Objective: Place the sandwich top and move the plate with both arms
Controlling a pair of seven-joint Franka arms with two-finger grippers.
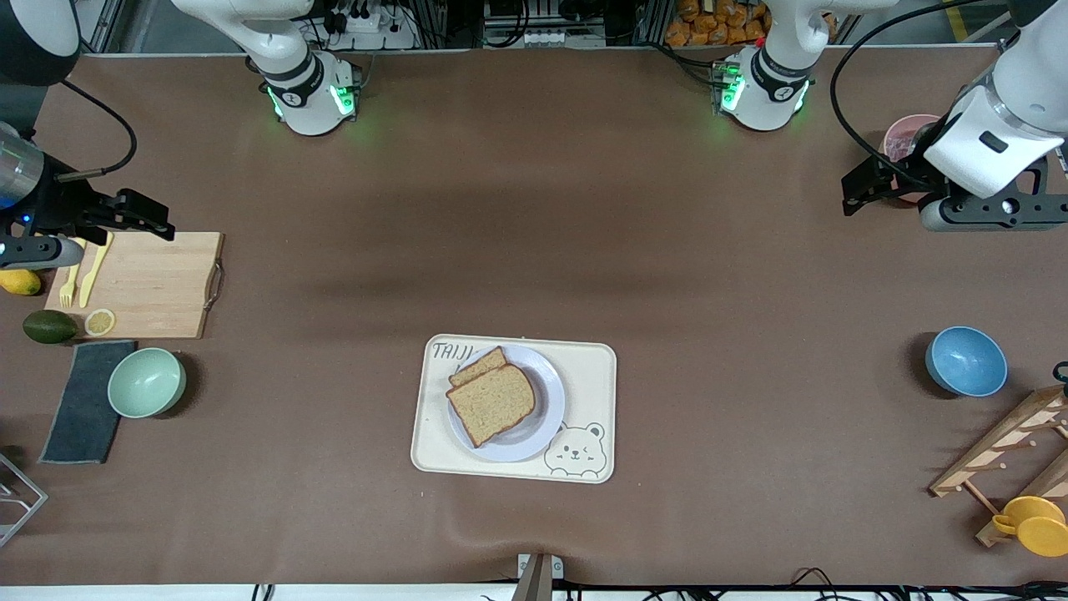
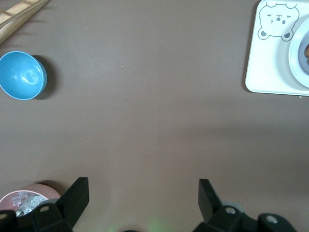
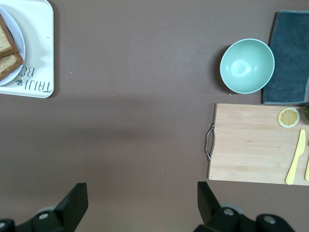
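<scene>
The pale plate [image 1: 548, 392] sits on a cream bear tray [image 1: 594, 380] in the table's middle, near the front camera. A speckled tan slice, the sandwich top [image 1: 492, 404], lies on the plate over another slice [image 1: 477, 366] that peeks out under it. No egg shows. My left gripper [image 1: 858, 190] hangs open and empty by the pink bowl [image 1: 904, 133] at its end of the table; its wrist view shows wide-apart fingers [image 2: 77, 193] over bare mat. My right gripper [image 1: 154, 219] is open and empty over the cutting board's corner [image 1: 150, 284], its fingers [image 3: 208, 193] spread.
On the board lie a yellow knife [image 3: 295, 157], a fork and a lemon slice [image 3: 288, 117]. A mint bowl [image 1: 146, 382] and dark cloth [image 1: 83, 401] lie nearer the camera. At the left arm's end are a blue bowl [image 1: 966, 361], wooden rack [image 1: 1001, 451] and yellow cup [image 1: 1035, 524].
</scene>
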